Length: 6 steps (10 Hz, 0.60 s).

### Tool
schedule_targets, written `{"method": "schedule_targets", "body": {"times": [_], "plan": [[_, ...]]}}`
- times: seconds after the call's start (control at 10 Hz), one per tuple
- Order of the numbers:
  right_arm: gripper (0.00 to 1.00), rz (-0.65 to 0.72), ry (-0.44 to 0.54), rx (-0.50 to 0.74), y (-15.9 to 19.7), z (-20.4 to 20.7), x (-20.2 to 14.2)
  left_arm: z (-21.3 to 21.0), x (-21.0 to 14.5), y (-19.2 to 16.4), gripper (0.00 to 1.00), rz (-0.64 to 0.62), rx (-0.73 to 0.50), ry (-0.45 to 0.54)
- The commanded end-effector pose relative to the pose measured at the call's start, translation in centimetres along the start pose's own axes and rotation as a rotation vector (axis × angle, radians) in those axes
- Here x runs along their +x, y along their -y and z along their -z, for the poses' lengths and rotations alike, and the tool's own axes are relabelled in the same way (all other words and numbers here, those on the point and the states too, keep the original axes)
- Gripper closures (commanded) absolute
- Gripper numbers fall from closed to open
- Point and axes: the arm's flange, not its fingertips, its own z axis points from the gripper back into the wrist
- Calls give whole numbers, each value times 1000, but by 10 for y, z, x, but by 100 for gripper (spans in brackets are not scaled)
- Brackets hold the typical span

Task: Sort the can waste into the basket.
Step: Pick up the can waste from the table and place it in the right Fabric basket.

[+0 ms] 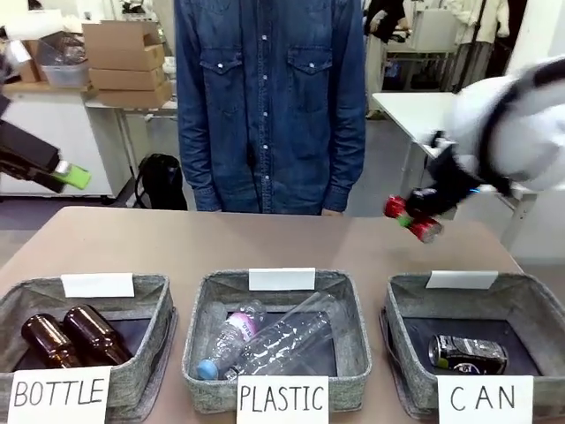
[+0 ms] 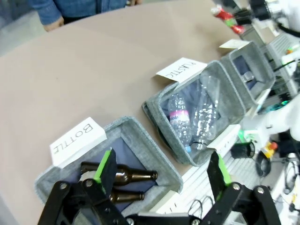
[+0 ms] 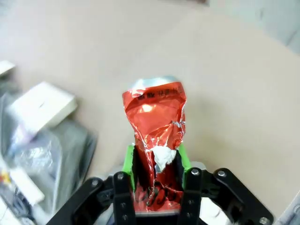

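My right gripper (image 1: 422, 215) hangs above the table's far right, shut on the crushed shiny red can (image 1: 411, 218); in the right wrist view the red can (image 3: 156, 131) stands squeezed between the green pads (image 3: 129, 161). It is beyond and above the CAN basket (image 1: 415, 305) at the front right, where the black can (image 1: 468, 353) lies on its side. My left gripper (image 2: 161, 171) is open and holds nothing, hovering over the BOTTLE basket (image 2: 136, 129); one of its fingertips (image 1: 75, 176) shows at the far left of the front view.
The PLASTIC basket (image 1: 346, 305) in the middle holds clear plastic bottles (image 1: 265, 340). The BOTTLE basket (image 1: 146, 296) at the left holds two brown glass bottles (image 1: 75, 336). A person in a denim shirt (image 1: 269, 97) stands at the far edge. The table's middle (image 1: 229, 243) is bare.
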Motion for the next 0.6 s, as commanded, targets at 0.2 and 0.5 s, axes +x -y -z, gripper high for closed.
{"method": "schedule_targets", "body": {"times": [0.2,0.5], "plan": [[100,-674,-59,328,-46,-93,-133,4,-5,1,0,8,-14,13],[100,-679,-78,388,-41,-92,-140,4,-5,1,0,8,-14,13]]}}
